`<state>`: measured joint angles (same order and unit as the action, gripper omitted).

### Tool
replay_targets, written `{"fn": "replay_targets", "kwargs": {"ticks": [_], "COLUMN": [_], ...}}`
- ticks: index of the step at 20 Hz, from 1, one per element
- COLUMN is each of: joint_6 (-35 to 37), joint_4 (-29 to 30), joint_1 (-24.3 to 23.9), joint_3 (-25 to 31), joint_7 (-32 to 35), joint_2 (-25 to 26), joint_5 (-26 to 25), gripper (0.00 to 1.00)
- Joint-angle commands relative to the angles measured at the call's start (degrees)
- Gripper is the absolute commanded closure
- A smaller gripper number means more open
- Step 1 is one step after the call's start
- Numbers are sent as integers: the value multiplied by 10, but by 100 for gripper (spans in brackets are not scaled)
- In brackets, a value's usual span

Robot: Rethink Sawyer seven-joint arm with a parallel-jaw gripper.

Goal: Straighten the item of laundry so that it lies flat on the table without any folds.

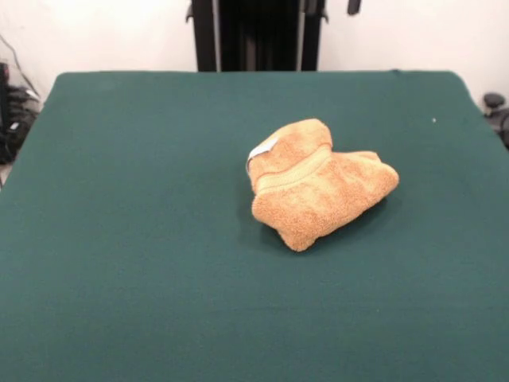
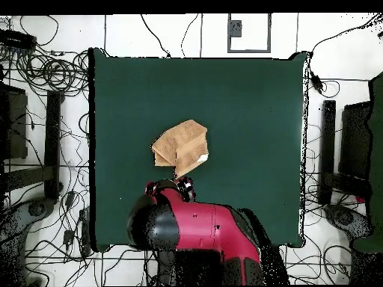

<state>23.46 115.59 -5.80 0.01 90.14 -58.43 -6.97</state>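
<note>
The orange-tan towel (image 1: 318, 187) lies bunched and folded over itself a little right of the middle of the green table (image 1: 119, 239). A woven band (image 1: 296, 173) runs across its top fold, and a small white label (image 1: 262, 149) shows at its far left corner. In the overhead view the towel (image 2: 181, 144) is a crumpled shape near the table's middle (image 2: 254, 112). The red arm (image 2: 194, 228) reaches in from the bottom. Its dark gripper end (image 2: 179, 186) hangs just beside the towel's near edge, apart from it. The front view shows the gripper's fingertips at its top edge.
The black pedestal (image 1: 254, 36) stands behind the table's far edge. Cables and equipment (image 2: 45, 75) lie on the floor around the table. A black stand (image 2: 328, 149) is beside the table's right edge in the overhead view.
</note>
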Motion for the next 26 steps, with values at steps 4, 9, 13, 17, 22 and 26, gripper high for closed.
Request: {"fn": "replay_targets", "kwargs": {"ticks": [4, 9, 13, 17, 22, 26], "joint_6": [-113, -141, -152, -187, -216, -240], "joint_4": [-16, -27, -30, -34, -35, -24], "joint_1": [4, -4, -10, -18, -20, -21], "joint_3": [22, 20, 16, 14, 12, 9], "joint_7": [74, 64, 63, 86, 86, 106], "joint_2": [98, 121, 131, 167, 184, 185], "joint_5": [-40, -51, -62, -55, -62, -47], "gripper": [0, 0, 0, 0, 0, 0]}}
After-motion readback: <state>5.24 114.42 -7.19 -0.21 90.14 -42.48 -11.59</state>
